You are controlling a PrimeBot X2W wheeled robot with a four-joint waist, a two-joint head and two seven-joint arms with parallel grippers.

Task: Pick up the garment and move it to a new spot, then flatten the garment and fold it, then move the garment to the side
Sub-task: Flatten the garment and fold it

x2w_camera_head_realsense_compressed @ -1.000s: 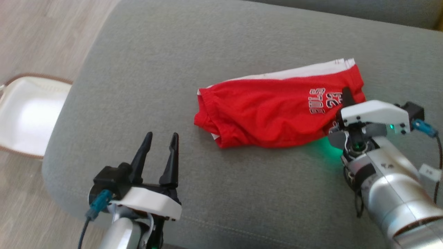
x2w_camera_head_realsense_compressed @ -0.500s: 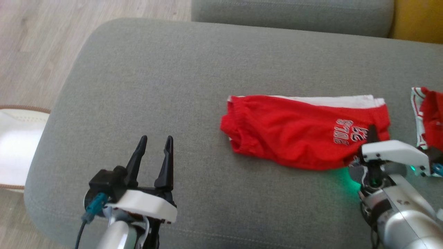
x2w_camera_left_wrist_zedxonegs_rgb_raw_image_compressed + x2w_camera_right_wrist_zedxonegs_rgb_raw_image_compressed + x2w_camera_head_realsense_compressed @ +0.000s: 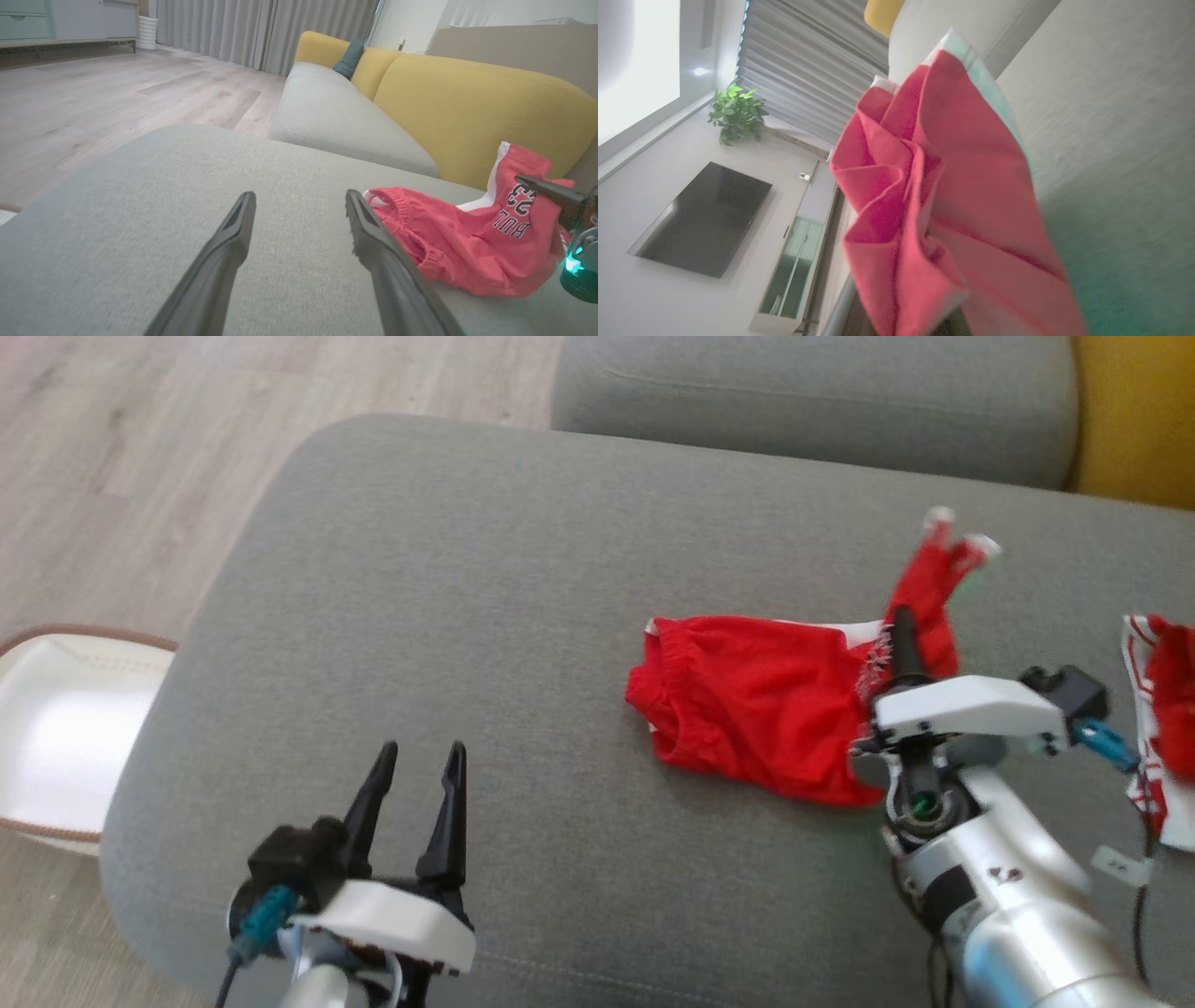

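The red shorts (image 3: 934,200) look fuzzy up close and hide the tips of the right gripper (image 3: 902,616). Another red cloth (image 3: 1158,709) is cut off at the side. So is the white tub (image 3: 65,728).

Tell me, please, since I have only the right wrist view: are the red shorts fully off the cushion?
Observer: No. The right gripper, shut, holds one leg end raised, while the waistband end of the red shorts lies on the grey cushion.
Operator: Thank you. Where is the left gripper?
Observer: The left gripper is open, apart from the shorts, over the cushion's near edge.
Operator: Is anything else close by?
Observer: A second red and white garment lies to the right of the shorts.
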